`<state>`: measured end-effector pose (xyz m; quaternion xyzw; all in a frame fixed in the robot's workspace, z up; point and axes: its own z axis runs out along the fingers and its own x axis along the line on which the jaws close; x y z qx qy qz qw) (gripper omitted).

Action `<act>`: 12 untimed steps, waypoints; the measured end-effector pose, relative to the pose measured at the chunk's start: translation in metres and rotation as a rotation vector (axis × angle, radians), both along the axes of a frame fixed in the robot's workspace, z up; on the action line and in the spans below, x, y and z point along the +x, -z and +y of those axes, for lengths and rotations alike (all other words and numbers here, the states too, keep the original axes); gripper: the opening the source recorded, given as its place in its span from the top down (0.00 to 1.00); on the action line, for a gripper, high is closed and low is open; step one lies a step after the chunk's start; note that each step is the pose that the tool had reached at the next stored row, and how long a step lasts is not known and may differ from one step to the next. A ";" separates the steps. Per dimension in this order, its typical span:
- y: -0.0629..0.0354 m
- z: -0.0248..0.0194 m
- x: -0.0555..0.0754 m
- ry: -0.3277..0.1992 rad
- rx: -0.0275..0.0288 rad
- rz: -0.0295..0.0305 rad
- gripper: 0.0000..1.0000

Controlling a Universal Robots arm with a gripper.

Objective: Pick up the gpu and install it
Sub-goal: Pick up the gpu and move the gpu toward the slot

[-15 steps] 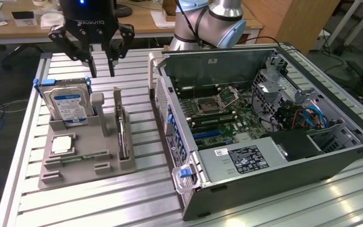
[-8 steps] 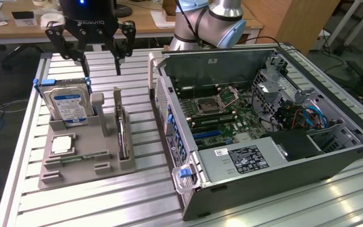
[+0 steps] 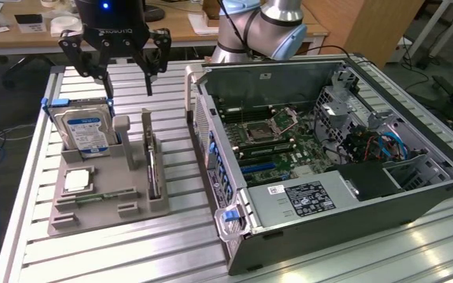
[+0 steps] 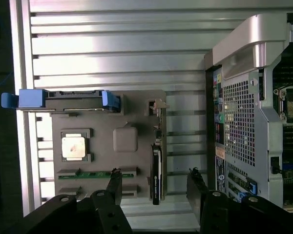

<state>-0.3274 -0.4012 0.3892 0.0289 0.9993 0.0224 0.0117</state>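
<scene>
The gpu (image 3: 153, 172) stands on its edge in a slot of the grey holder (image 3: 120, 177), its silver bracket end toward the far side. In the wrist view the gpu (image 4: 156, 175) appears edge-on as a thin dark strip. My gripper (image 3: 129, 91) hangs well above the far end of the holder, open and holding nothing. Looking down from the wrist, the two fingertips (image 4: 116, 173) straddle the gpu with wide gaps on both sides, gripper (image 4: 155, 173) centred over the card's near end.
The open computer case (image 3: 329, 147) lies at the exterior view's right, motherboard exposed, its rear wall (image 4: 239, 112) close to the holder. The holder (image 4: 102, 122) also carries a hard drive (image 3: 85, 132), a processor (image 3: 77, 180) and a memory stick (image 3: 92, 198).
</scene>
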 end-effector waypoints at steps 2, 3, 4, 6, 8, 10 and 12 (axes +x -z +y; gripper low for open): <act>0.0004 0.0000 0.000 0.000 -0.0004 0.0001 0.35; 0.0009 -0.0002 0.000 0.000 -0.0004 0.0001 0.35; 0.0015 -0.0004 0.000 0.000 -0.0003 -0.0001 0.35; 0.0019 -0.0005 0.000 0.000 -0.0005 0.0001 0.35; 0.0023 -0.0006 0.000 0.000 -0.0005 0.0000 0.35; 0.0025 -0.0006 0.000 0.000 -0.0005 0.0000 0.35; 0.0029 -0.0006 0.000 0.000 -0.0004 0.0000 0.35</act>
